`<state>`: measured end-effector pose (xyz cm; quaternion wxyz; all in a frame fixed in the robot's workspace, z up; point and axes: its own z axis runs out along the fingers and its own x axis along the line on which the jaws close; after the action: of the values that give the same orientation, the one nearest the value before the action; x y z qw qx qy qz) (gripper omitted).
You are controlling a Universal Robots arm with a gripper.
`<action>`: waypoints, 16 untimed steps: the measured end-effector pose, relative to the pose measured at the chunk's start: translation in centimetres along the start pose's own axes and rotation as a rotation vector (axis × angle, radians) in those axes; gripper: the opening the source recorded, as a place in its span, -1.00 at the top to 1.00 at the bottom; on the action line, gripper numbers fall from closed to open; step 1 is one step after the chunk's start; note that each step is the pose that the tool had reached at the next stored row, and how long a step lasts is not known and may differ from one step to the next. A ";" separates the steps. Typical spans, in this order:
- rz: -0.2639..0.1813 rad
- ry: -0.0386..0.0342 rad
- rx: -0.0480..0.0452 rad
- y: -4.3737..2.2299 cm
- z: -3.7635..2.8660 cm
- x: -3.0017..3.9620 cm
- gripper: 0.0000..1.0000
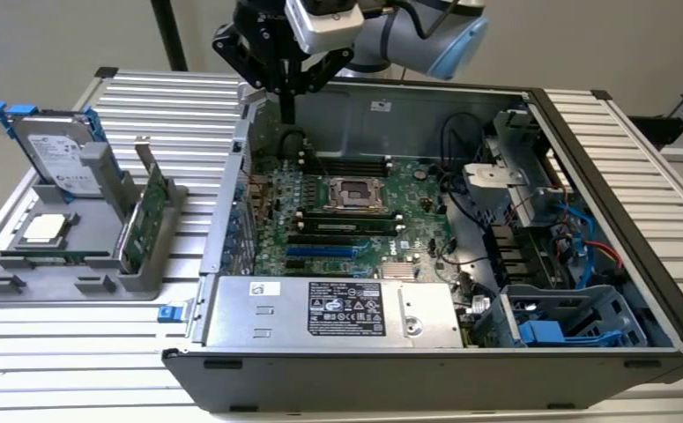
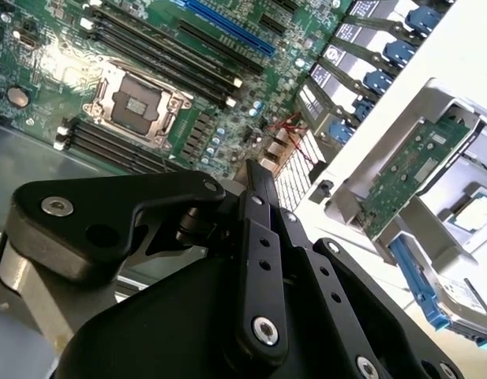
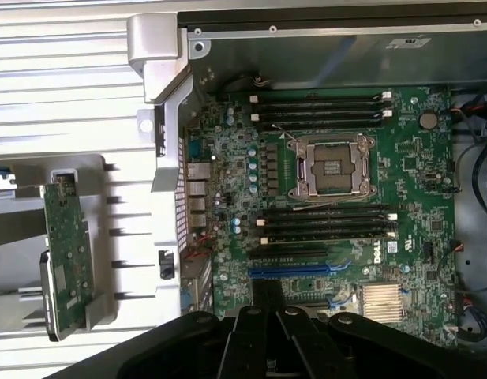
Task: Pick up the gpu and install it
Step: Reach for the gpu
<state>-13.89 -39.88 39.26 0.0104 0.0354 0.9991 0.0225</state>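
The gpu stands on edge in a grey holder at the exterior view's left, outside the computer case, green board showing and silver bracket on top. Both wrist views show the gpu in that holder. My gripper hangs above the case's back left corner, over the motherboard and well apart from the card. Its black fingers are pressed together with nothing between them. In the first wrist view the gripper hovers over the blue slot.
A grey hard drive with blue rails and a square silver chip share the holder. The open case has a power supply at the front, cables and a drive cage on the exterior view's right. Ribbed metal table lies around.
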 end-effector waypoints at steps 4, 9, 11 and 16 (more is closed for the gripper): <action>0.000 0.0001 0.0001 -0.03 -0.01 0.37 1.00; 0.000 0.0001 0.0000 -0.06 -0.02 0.99 1.00; 0.000 0.0001 0.0001 -0.08 -0.03 1.27 1.00; 0.000 0.0001 0.0001 -0.12 -0.04 1.89 1.00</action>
<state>-15.78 -39.87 39.26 0.0104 0.0354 0.9991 0.0225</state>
